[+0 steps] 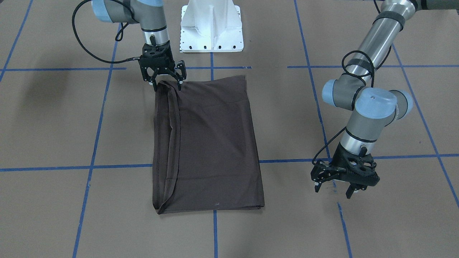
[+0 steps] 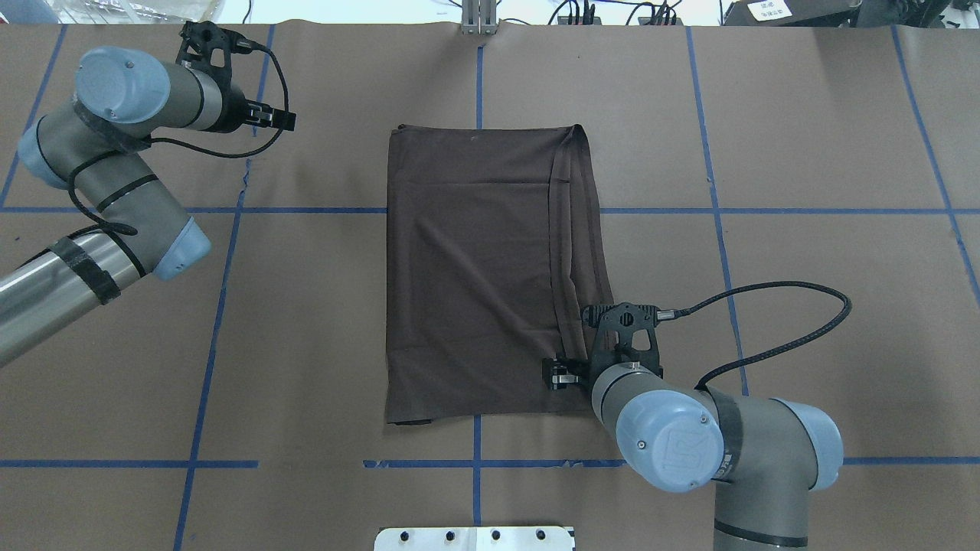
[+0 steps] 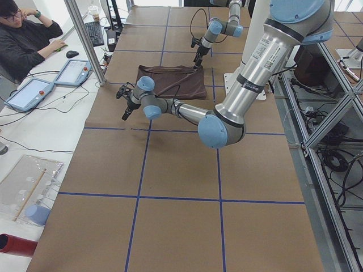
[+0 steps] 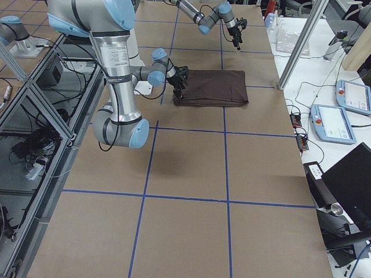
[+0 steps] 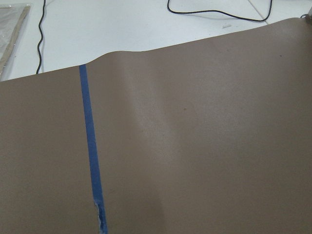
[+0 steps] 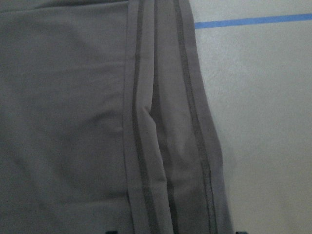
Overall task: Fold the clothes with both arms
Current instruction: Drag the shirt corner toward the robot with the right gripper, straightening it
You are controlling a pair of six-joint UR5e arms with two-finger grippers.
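Dark folded T-shirt (image 1: 211,143) is lying on the table (image 1: 53,125). Right gripper (image 1: 167,84) is hovering open, empty, at its hemmed corner; left gripper (image 1: 335,188), also open and empty, well apart. Catching only one layer could undo the fold.

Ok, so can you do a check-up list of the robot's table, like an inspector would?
Surface: brown table with blue tape lines, lying flat.
Job's things: T-shirt folded into a rectangle, hemmed edges stacked along the robot's right side.
Clutter: nothing seen.
Grippers: right gripper open, fingers at the shirt's corner nearest the robot; left gripper open over bare table, apart from the shirt.
Cables: black cable loops from the right wrist, off the shirt.
Surroundings: white pedestal; person seated at a side desk.
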